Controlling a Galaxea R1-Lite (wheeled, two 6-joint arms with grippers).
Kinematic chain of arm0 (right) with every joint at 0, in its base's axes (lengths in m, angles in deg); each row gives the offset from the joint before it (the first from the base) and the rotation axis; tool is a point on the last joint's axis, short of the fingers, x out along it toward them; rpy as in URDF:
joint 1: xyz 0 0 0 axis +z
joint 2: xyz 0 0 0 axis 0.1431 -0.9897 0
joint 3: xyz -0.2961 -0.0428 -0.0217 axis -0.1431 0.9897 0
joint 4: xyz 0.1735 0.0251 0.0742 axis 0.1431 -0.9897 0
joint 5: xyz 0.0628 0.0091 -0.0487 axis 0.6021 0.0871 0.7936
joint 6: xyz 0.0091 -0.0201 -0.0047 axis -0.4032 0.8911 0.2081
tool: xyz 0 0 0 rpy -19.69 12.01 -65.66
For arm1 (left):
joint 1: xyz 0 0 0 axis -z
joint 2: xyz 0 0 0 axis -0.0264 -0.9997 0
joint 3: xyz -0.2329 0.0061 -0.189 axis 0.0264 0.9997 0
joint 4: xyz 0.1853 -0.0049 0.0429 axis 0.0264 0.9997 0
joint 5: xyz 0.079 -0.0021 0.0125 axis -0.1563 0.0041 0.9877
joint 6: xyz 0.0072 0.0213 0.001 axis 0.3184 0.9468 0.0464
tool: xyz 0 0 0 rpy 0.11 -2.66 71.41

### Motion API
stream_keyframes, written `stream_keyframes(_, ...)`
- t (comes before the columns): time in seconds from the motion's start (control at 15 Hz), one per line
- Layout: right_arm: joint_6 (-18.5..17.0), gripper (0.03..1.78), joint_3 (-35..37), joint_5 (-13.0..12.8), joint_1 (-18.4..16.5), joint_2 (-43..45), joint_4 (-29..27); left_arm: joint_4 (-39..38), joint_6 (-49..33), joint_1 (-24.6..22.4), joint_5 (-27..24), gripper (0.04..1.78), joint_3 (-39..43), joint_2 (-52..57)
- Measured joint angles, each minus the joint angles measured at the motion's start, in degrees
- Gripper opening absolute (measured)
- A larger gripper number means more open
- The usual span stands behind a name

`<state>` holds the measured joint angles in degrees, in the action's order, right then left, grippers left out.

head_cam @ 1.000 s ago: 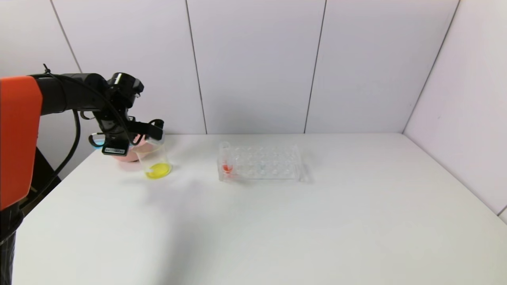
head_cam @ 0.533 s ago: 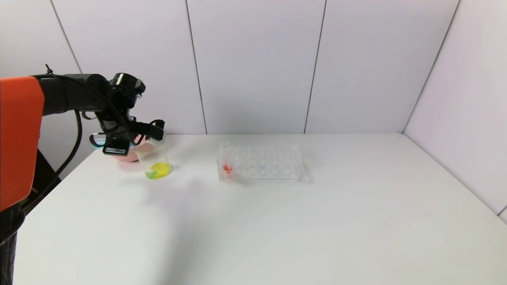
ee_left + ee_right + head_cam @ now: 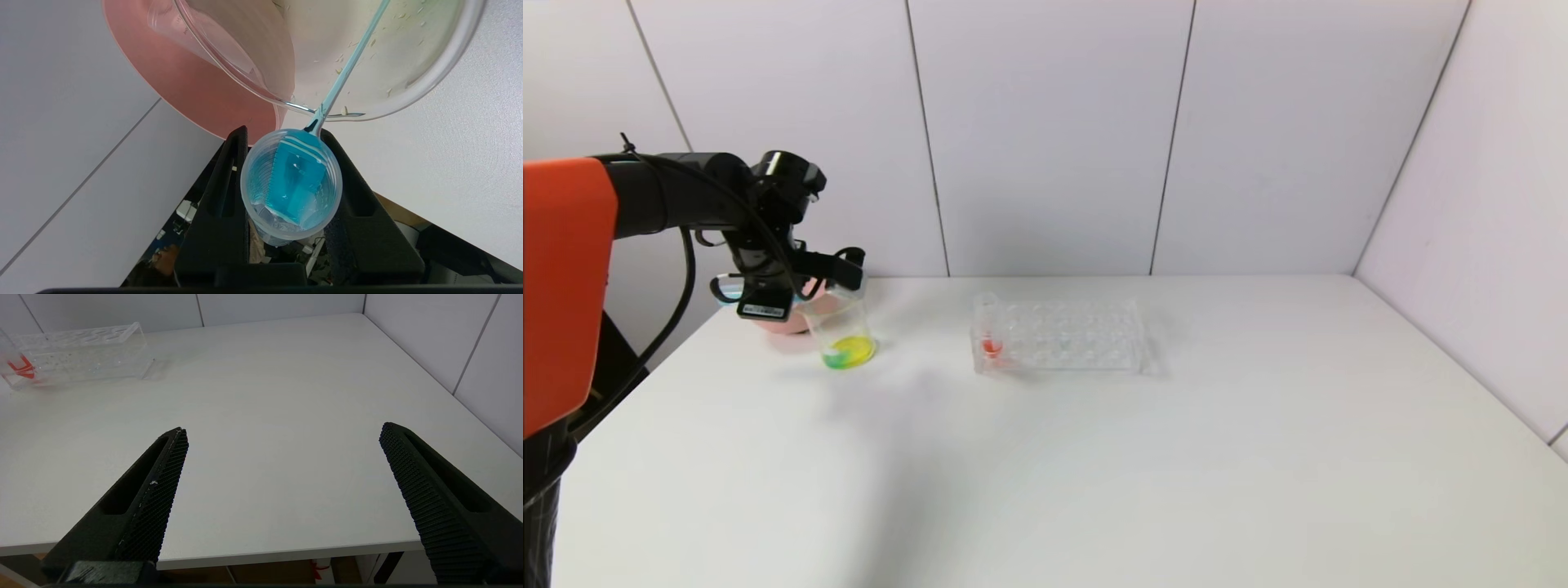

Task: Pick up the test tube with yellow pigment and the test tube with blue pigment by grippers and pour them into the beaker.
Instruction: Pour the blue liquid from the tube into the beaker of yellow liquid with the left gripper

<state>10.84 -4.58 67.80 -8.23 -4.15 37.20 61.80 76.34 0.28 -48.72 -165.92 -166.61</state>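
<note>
Beaker (image 3: 844, 331) liquid now green-tinged; earlier pure yellow.

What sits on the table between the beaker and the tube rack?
Nothing: the head view shows bare white table between the beaker and the clear rack.
</note>
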Motion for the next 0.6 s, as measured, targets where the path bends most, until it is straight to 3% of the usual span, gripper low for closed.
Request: stream_keyframes(0.6,-0.02,1.71,0.0,0.0,0.0,0.0,0.02,-0.46,0.04,0.51,1.77,0.53,0.0,0.0)
